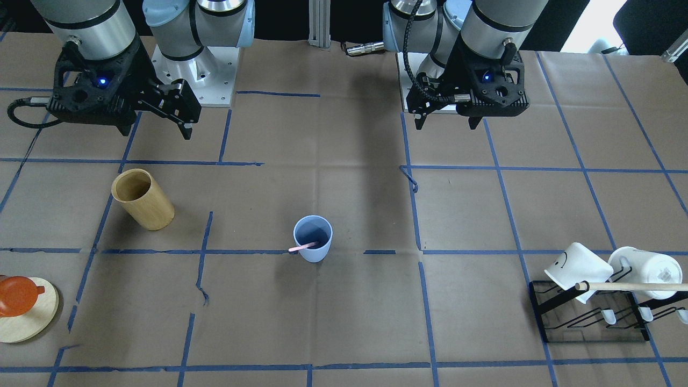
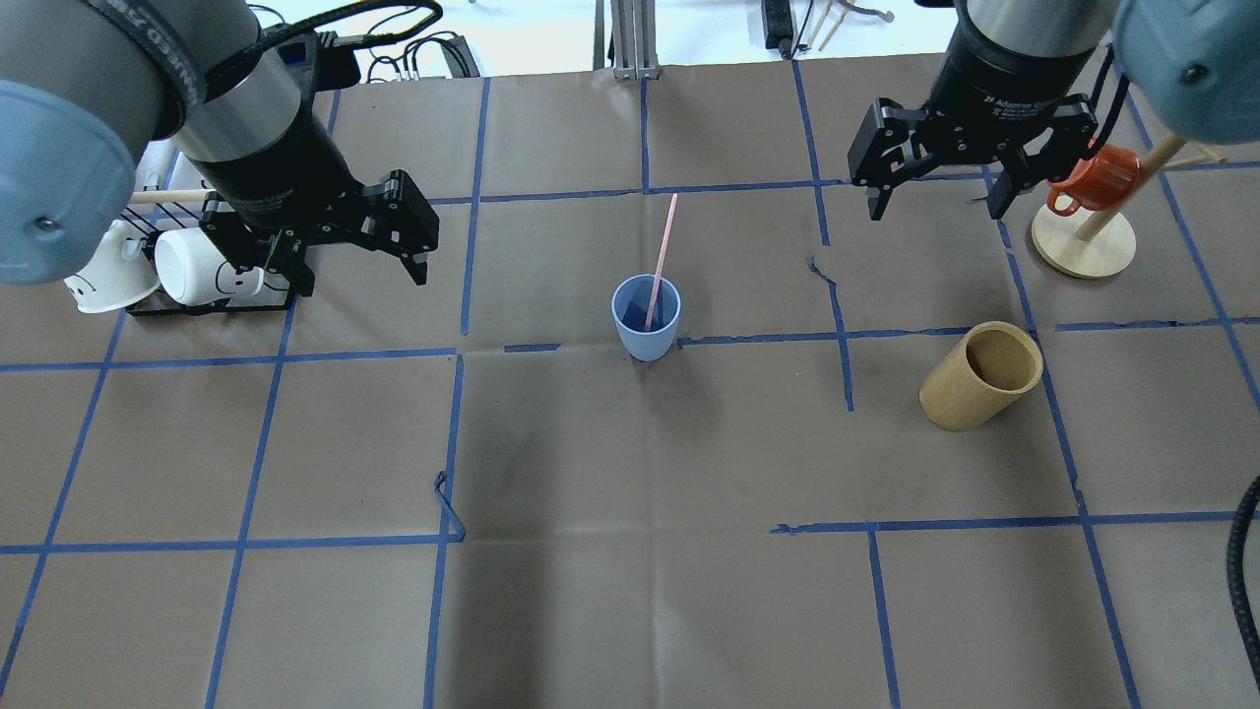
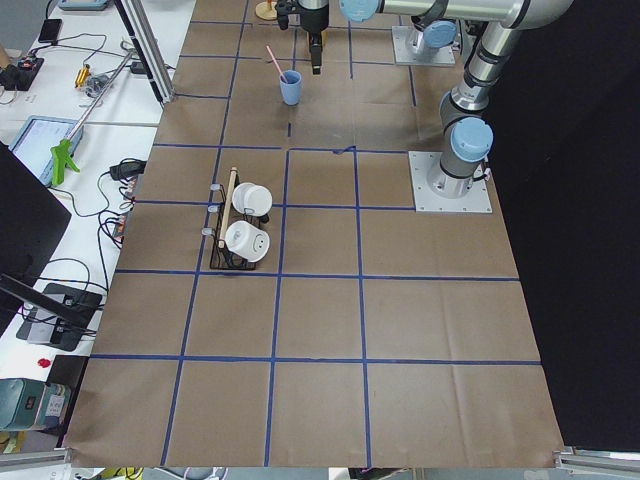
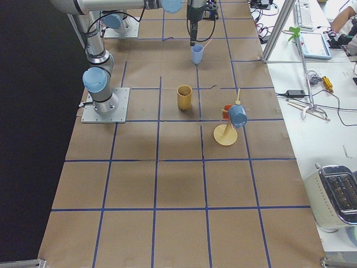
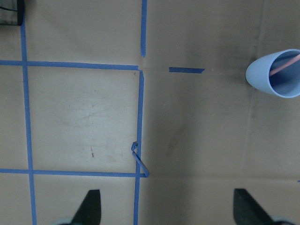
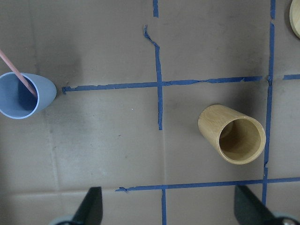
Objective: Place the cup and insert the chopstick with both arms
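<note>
The pale blue cup (image 2: pixel 647 325) stands upright on the brown paper near the table's middle, and shows in the front view (image 1: pixel 313 239) too. One pale pink chopstick (image 2: pixel 662 251) leans inside it, its top sticking out over the rim. My left gripper (image 2: pixel 359 276) hovers open and empty, well to the cup's left. My right gripper (image 2: pixel 935 210) hovers open and empty, to the cup's right and further back. The left wrist view has the cup (image 5: pixel 276 72) at its upper right. The right wrist view has the cup (image 6: pixel 23 96) at its left edge.
A tan wooden cylinder holder (image 2: pixel 979 374) stands right of the cup. A black rack (image 1: pixel 542 317) with white mugs (image 1: pixel 578 266) and a long wooden rod (image 1: pixel 634 286) sits on my left side. A round wooden stand (image 2: pixel 1083 246) with an orange mug (image 2: pixel 1093 182) is at the back right.
</note>
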